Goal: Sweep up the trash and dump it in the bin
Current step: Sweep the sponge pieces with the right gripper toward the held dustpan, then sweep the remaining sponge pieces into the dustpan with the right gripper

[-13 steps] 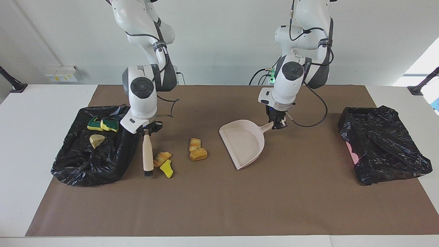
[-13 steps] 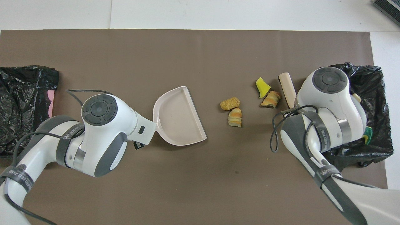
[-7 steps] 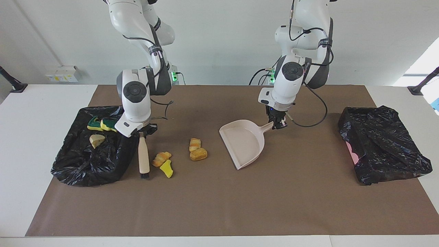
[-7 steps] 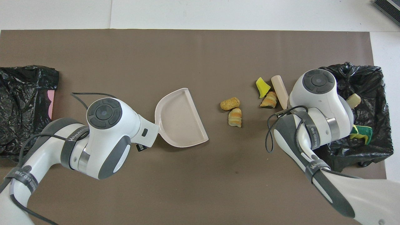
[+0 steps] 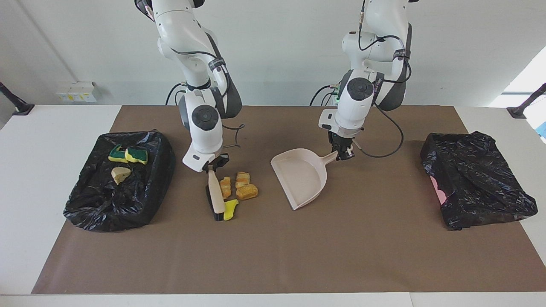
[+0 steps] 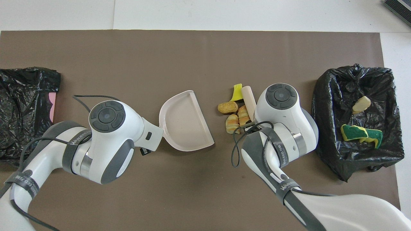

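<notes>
My right gripper is shut on the top of the beige brush, whose black bristles rest on the mat. Pressed against the brush, toward the dustpan, lie a yellow chunk of trash and an orange striped chunk, touching another striped chunk and an orange-brown chunk. The cluster also shows in the overhead view. My left gripper is shut on the handle of the beige dustpan, which rests on the mat with its mouth toward the trash.
A black bag-lined bin at the right arm's end holds yellow-green chunks and a beige chunk. Another black bag with something pink lies at the left arm's end. A brown mat covers the table.
My right gripper has swept the brush from beside the bin toward the dustpan, pushing the yellow and striped chunks against the other two. The dustpan has barely moved.
</notes>
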